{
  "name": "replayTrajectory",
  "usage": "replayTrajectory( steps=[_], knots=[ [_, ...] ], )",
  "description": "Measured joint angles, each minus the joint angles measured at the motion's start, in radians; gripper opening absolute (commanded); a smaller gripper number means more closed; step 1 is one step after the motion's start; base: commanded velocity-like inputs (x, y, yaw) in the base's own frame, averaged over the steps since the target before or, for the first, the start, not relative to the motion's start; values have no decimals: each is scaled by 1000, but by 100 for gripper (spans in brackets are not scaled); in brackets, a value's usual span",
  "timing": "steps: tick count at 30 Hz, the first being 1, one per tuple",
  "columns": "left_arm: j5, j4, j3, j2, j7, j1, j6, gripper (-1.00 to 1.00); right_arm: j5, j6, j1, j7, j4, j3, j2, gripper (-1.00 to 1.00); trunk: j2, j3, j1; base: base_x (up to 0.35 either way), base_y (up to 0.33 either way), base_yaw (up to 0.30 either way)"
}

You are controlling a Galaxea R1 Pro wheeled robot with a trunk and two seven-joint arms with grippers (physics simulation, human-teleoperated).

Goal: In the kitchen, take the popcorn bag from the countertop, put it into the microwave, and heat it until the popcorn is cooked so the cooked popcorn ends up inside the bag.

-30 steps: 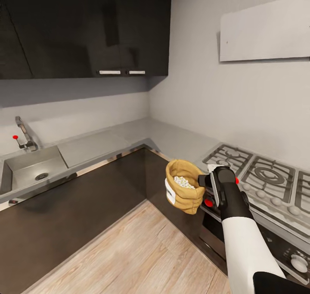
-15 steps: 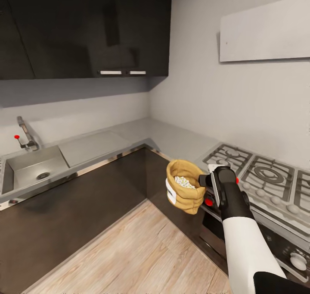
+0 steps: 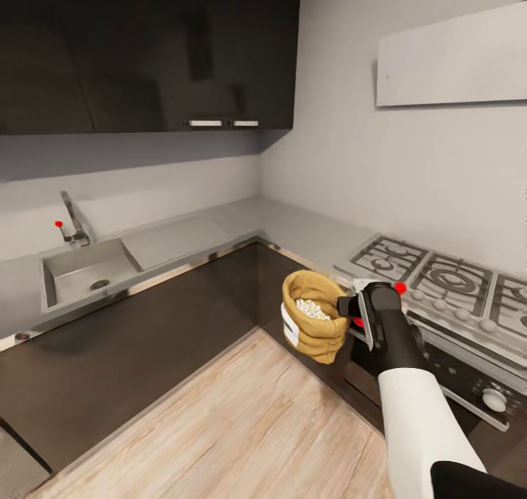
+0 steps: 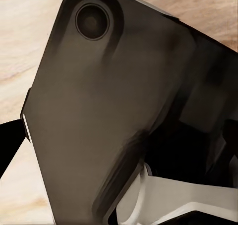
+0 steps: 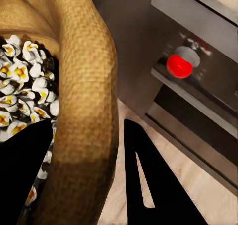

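**Your right claw carries the popcorn bag over the floor in the kitchen corner**

Far out at nine o'clock in your head view sits the steel sink, sunk into the countertop, with its tap rising behind it at about ten o'clock. Dark wall cabinets hang overhead from ten to twelve o'clock. The grey worktop runs rightward along the wall, turns the corner near the view's centre, and heads toward three o'clock, dark cabinet fronts beneath it all the way. The wooden floor spreads across six to seven o'clock.

Just past centre, at roughly five o'clock, you have the popcorn bag held off the ground, upright and open-mouthed, with whitish popcorn showing inside. Your right gripper is clamped on the bag's rolled rim at its three o'clock side; in your right wrist view one finger sits inside against the popcorn and the other outside the bag, pinching the wall between them.

Further right, at three to four o'clock, the gas hob lies on the counter, and the oven front with a red knob is below it.

Your left wrist view faces a dark robot casing, so you cannot tell how the left claw stands.
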Motion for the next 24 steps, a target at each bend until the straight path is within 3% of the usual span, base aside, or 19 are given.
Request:
replayTrajectory(
  steps=[14,24],
  knots=[
    [0,0,0,-1,0,0,0,100,-4,0,0,-1,35,-1,-3,-100,0,0,0,-309,138,0],
    [0,0,0,0,0,0,0,100,6,0,0,-1,33,-1,-3,-100,0,15,0,-317,112,0]
  ],
)
